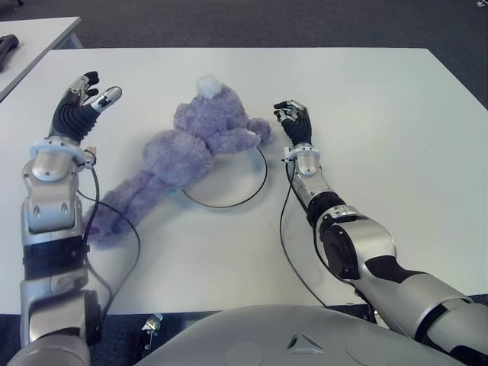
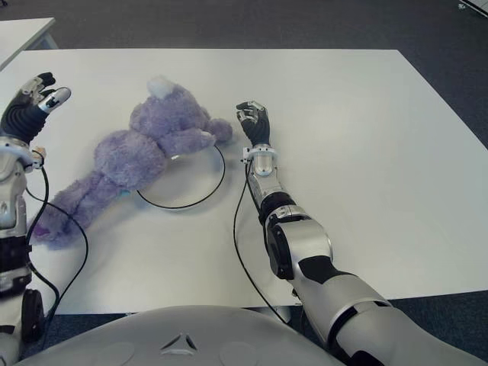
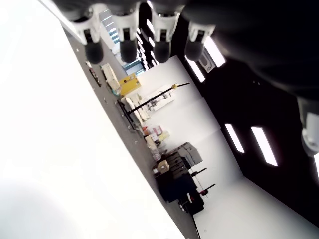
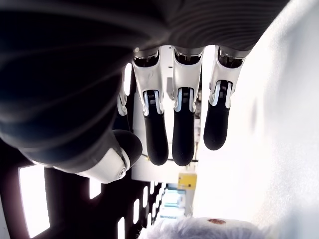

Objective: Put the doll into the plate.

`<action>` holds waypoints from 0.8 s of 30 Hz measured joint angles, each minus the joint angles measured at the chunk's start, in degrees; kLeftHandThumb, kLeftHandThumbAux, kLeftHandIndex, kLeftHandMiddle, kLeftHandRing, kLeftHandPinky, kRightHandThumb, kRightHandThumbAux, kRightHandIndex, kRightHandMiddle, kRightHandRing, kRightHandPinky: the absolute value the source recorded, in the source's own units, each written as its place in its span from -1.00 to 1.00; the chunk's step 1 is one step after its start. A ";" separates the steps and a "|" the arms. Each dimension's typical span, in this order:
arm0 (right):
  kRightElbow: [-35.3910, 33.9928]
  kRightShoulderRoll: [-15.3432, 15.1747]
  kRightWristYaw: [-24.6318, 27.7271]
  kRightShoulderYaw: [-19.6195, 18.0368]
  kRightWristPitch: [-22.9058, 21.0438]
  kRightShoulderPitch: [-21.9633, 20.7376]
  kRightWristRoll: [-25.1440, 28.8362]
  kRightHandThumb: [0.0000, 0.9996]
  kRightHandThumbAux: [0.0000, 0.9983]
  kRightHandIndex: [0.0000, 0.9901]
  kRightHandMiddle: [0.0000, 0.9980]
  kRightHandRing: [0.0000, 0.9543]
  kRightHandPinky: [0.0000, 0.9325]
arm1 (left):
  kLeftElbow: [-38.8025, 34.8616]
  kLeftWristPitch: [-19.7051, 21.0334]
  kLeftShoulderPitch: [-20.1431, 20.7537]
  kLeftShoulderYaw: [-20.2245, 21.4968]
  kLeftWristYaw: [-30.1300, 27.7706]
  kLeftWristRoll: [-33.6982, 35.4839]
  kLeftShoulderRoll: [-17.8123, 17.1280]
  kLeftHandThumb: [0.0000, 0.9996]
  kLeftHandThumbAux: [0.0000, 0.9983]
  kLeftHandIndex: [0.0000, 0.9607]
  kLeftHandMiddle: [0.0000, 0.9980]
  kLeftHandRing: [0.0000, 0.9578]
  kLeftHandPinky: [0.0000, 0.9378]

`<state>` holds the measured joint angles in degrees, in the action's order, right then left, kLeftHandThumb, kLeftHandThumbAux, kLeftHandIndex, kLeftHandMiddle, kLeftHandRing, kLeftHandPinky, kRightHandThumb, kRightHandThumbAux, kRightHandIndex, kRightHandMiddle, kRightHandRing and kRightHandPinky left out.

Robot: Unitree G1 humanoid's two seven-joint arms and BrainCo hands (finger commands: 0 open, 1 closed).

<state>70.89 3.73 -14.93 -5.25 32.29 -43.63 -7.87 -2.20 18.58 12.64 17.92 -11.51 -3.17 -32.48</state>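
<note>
A purple plush doll [image 1: 183, 156] lies stretched across the white table [image 1: 366, 107], its head and arm over the far left part of a white plate with a dark rim [image 1: 236, 200]. Its legs trail off toward the near left, outside the plate. My right hand [image 1: 293, 118] is just right of the doll's paw and the plate's rim, fingers loosely bent and holding nothing. A bit of purple fur [image 4: 199, 230] shows in the right wrist view. My left hand [image 1: 84, 95] is raised left of the doll, fingers spread and empty.
A second white table [image 1: 30, 38] stands at the far left with a dark object [image 1: 6, 47] on it. Black cables [image 1: 130, 259] run along both arms over the table's near part. The table's front edge is close to my body.
</note>
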 measured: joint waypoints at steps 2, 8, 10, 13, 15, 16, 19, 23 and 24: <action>0.00 0.00 0.00 0.00 0.00 0.00 0.00 0.36 0.48 -0.17 -0.28 -0.26 -0.28 | 1.54 -1.17 0.71 -0.99 -0.49 0.00 0.03 -1.00 -0.10 -1.00 -0.92 -0.97 -1.00; 0.00 0.06 0.00 0.00 0.01 0.00 0.00 0.36 0.48 -0.17 -0.27 -0.26 -0.27 | 6.67 -5.71 2.24 -4.16 -1.76 0.20 1.57 -1.00 -0.04 -1.00 -0.91 -0.96 -1.00; 0.00 0.07 0.00 -0.01 0.01 0.00 0.00 0.36 0.48 -0.17 -0.27 -0.25 -0.26 | 8.58 -7.36 2.57 -5.20 -2.27 0.46 2.38 -1.00 -0.03 -1.00 -0.91 -0.95 -1.00; -0.04 0.08 0.00 0.01 0.02 -0.02 0.00 0.36 0.48 -0.17 -0.27 -0.25 -0.27 | 11.28 -9.46 2.81 -6.64 -3.22 1.02 3.83 -1.00 0.00 -1.00 -0.92 -0.96 -1.00; -0.05 0.11 0.00 0.04 0.02 -0.02 -0.01 0.36 0.48 -0.17 -0.27 -0.25 -0.28 | 12.70 -10.52 2.94 -7.47 -3.60 1.18 4.64 -1.00 0.01 -1.00 -0.92 -0.96 -1.00; -0.06 0.11 0.00 0.05 0.02 -0.02 -0.01 0.36 0.48 -0.17 -0.27 -0.25 -0.28 | 13.41 -11.01 3.04 -7.84 -3.75 1.26 5.05 -1.00 0.02 -1.00 -0.92 -0.96 -1.00; -0.08 0.14 -0.01 0.08 0.02 -0.03 -0.03 0.36 0.48 -0.17 -0.28 -0.26 -0.29 | 15.26 -11.99 3.39 -8.64 -3.89 1.53 6.16 -1.00 0.04 -1.00 -0.93 -0.96 -1.00; -0.08 0.12 -0.06 0.08 0.02 -0.03 -0.04 0.36 0.48 -0.17 -0.27 -0.25 -0.27 | 17.31 -12.84 4.14 -9.68 -3.91 1.61 7.07 -1.00 0.04 -1.00 -0.94 -0.96 -1.00; -0.08 0.11 -0.08 0.08 0.02 -0.03 -0.04 0.36 0.48 -0.17 -0.27 -0.25 -0.26 | 17.68 -12.96 4.28 -9.84 -3.97 1.67 7.25 -1.00 0.04 -1.00 -0.94 -0.96 -1.00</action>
<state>70.82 3.84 -15.02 -5.16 32.31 -43.66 -7.91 15.47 5.63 16.92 8.09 -15.48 -1.50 -25.23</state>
